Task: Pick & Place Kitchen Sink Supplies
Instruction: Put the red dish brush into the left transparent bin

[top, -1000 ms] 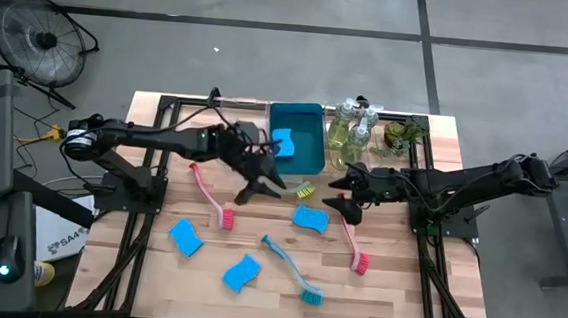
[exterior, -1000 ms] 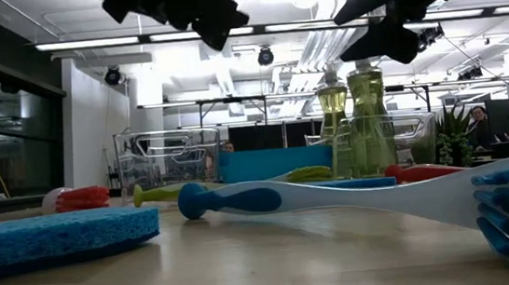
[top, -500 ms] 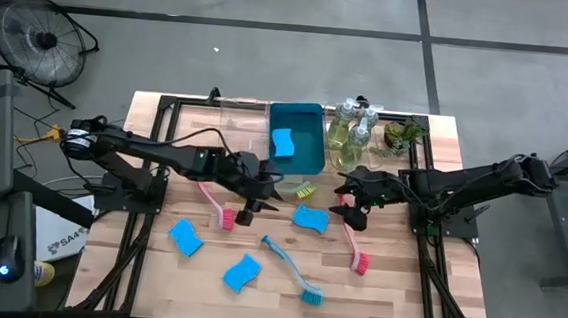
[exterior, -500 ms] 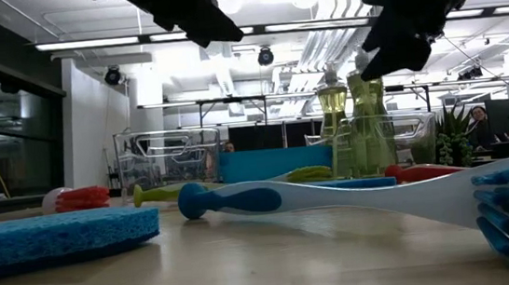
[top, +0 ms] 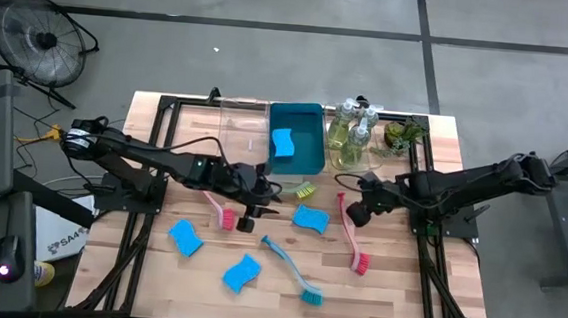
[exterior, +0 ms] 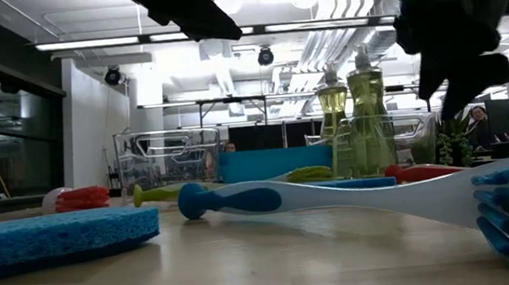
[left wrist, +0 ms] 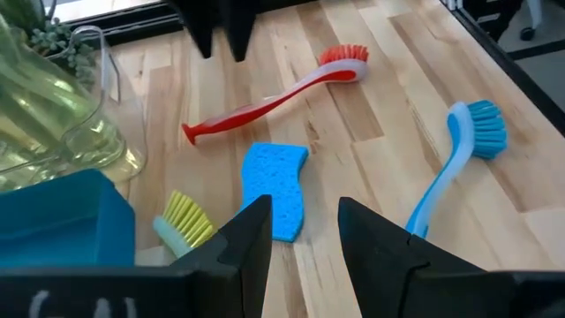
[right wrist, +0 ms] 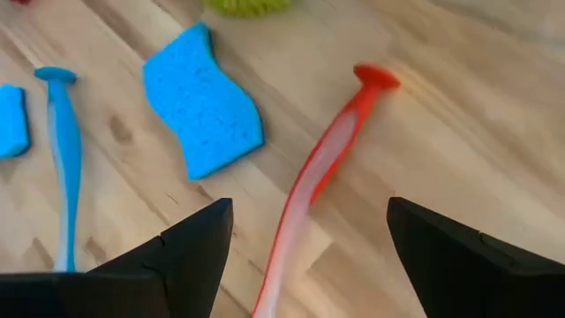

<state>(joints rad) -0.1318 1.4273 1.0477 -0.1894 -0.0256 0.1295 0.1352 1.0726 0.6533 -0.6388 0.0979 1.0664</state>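
My left gripper [top: 251, 213] hangs open above the table between the pink brush [top: 212, 198] and a blue sponge [top: 310, 218]; its wrist view shows that sponge [left wrist: 275, 190] ahead of the fingers. My right gripper [top: 352, 213] is wide open above the handle of the red brush [top: 351, 234], with the handle [right wrist: 325, 168] lying flat between the fingers and untouched. A teal brush [top: 289, 271] and two more sponges [top: 185, 236] [top: 241, 272] lie nearer the near edge. Another sponge [top: 283, 142] sits in the blue bin. A yellow-green brush [top: 303, 190] lies beside the bin.
The blue bin [top: 312, 116] stands at the far edge beside a clear tray [top: 244, 121]. Pump bottles [top: 348, 133] and a small plant [top: 403, 134] stand to its right. Bare wood shows along the near edge and at the table's right side.
My left gripper has moved from beside the bin toward the near edge and come lower. My right gripper has moved toward the near and right edges and dropped over the red brush's handle. No object has moved.
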